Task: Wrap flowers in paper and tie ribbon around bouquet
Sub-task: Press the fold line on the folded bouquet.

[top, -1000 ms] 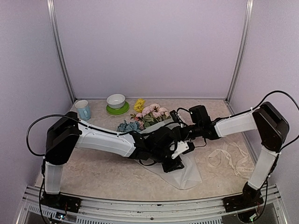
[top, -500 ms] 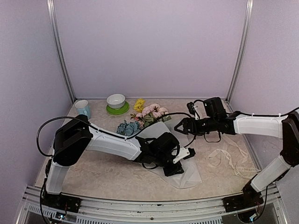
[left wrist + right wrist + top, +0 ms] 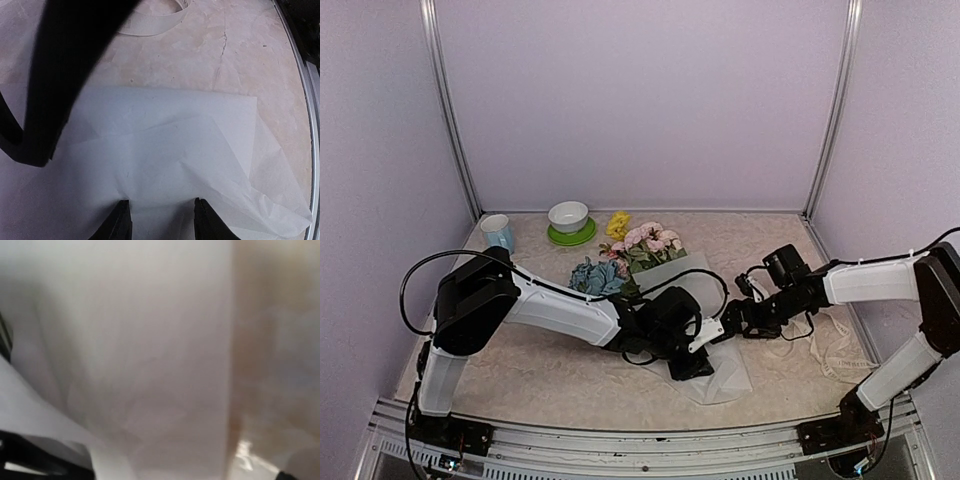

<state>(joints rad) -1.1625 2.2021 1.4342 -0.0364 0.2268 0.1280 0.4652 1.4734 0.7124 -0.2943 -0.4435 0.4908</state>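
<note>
The flowers (image 3: 642, 243), pink, yellow and blue, lie at mid-table with their stems running under the paper (image 3: 722, 368). My left gripper (image 3: 697, 356) rests on the folded paper (image 3: 165, 145). Its fingers (image 3: 121, 222) stand partly apart, and a hump of paper fills the gap and touches both. My right gripper (image 3: 731, 322) hovers at the paper's right edge, just beside the left one, with its jaws wide apart and holding nothing. Its wrist view is a blur of white paper (image 3: 125, 340). The ribbon (image 3: 825, 345) lies loose to the right, and a loop of ribbon (image 3: 150, 24) shows beyond the paper.
A blue cup (image 3: 498, 232) and a white bowl on a green plate (image 3: 569, 219) stand at the back left. The table's front rail (image 3: 306, 100) runs close to the paper's corner. A dark blurred shape (image 3: 65, 75), probably the right arm, hangs over the paper.
My right gripper opened wide, swung right and toward the front, then came down to the paper's right edge. The left arm stayed on the paper, its jaws easing slightly.
</note>
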